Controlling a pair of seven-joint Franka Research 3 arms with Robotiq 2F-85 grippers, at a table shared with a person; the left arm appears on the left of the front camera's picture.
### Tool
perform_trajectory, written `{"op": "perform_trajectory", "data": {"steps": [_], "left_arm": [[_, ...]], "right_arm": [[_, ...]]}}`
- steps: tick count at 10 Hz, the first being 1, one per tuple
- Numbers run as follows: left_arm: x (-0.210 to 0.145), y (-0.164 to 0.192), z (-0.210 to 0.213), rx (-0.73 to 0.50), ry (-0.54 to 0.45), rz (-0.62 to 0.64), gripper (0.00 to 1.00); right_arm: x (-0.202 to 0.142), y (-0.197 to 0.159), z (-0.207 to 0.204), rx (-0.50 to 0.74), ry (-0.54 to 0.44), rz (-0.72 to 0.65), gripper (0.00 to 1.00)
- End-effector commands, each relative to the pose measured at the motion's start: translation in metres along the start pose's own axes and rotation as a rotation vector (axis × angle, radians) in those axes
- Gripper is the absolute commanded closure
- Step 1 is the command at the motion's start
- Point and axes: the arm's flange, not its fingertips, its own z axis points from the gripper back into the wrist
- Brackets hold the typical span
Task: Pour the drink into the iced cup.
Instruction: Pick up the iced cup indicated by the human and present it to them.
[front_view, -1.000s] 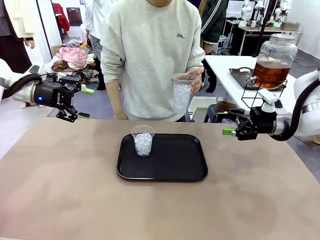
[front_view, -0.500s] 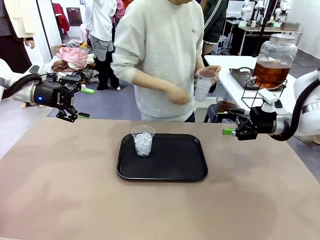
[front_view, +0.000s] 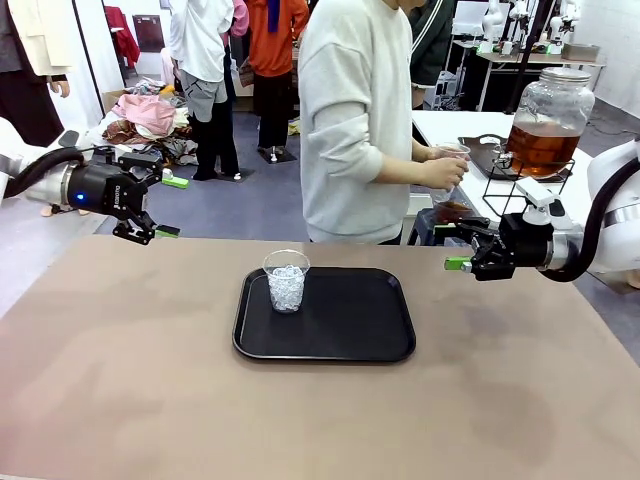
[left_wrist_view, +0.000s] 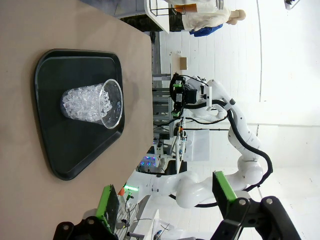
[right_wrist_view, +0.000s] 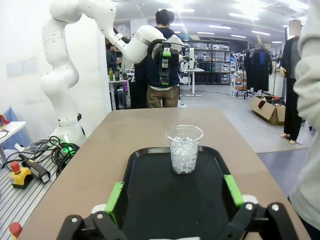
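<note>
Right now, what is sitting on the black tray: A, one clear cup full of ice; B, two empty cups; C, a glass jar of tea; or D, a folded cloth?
A: a single clear cup packed with ice stands upright on the left part of the black tray in the front view.

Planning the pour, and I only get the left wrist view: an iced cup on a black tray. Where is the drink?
Observer: In the front view, the drink is amber liquid in a large glass jar on a white side table, past the right claw.
Operator: Is anyone near it?
Observer: Yes. A person at the far side stands side-on, facing the jar, one hand holding a clear cup toward it.
</note>
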Motion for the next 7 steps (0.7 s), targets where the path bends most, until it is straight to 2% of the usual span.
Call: {"op": "perform_trajectory", "data": {"steps": [1,7], "left_arm": [[-0.0014,-0.0008,0.0002,-0.002,0.0,-0.001,0.0],[-0.0014,-0.0008,0.0002,-0.002,0.0,-0.001,0.0]], "right_arm": [[0.0029,-0.0036,-0.0016,0.003,0.006,-0.003,0.0],[0.0029,-0.0036,-0.0016,0.003,0.006,-0.003,0.0]]}}
